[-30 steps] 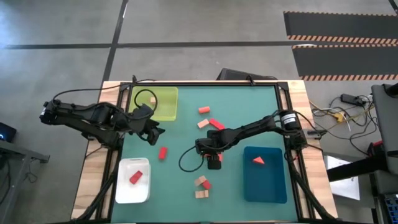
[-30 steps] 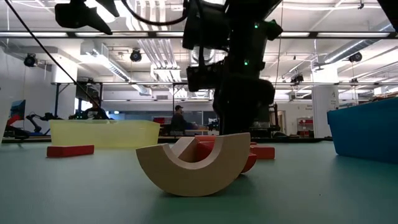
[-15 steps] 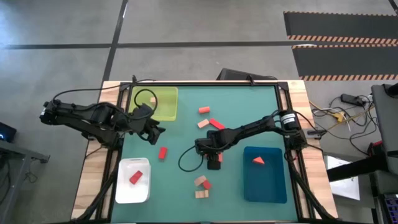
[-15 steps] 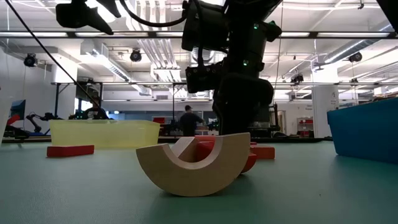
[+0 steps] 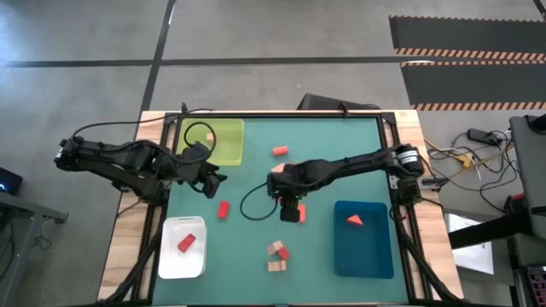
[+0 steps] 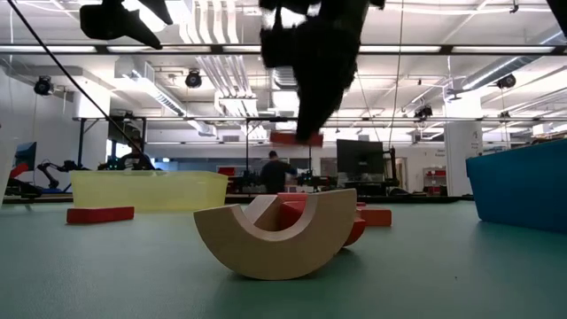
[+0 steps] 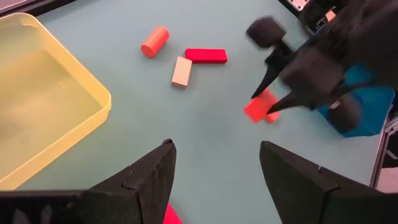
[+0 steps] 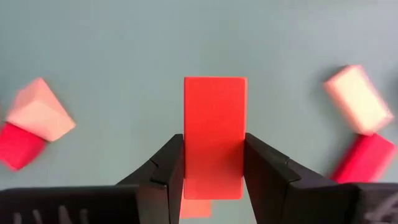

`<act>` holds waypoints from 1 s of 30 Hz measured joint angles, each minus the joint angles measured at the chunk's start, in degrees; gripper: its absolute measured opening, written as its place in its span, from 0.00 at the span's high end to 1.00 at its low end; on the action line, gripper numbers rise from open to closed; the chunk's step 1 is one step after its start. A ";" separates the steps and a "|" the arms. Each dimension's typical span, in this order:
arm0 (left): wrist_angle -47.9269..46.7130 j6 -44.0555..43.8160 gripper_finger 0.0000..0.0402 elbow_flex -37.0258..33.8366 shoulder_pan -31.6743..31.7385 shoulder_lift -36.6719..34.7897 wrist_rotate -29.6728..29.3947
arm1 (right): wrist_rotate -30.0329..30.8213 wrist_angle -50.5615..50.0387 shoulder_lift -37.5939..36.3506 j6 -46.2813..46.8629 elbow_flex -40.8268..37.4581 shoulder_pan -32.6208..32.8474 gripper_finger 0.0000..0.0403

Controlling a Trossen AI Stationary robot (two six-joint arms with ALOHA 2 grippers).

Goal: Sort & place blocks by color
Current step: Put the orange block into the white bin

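Right wrist view: right gripper (image 8: 213,163) clamps orange bar (image 8: 214,134) above mat; left gripper (image 7: 214,165) part open, empty.

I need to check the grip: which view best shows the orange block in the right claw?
The right wrist view: the orange block sits squarely between both fingers of the right claw. The high view shows only a sliver, the low view a blurred edge, the left wrist view a distant glimpse.

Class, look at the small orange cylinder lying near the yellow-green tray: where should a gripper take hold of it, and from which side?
The orange cylinder lies on its side on the mat. It is probably best taken from straight above, fingers closing on its two flat ends, since its curved flanks could roll out of a pinch. The tan block lies close to one end, so the fingers should stay clear of it.
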 joint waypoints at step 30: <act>-0.09 -0.09 0.46 0.00 0.02 0.44 -1.14 | 2.35 -22.49 -23.93 22.30 -0.04 24.63 0.70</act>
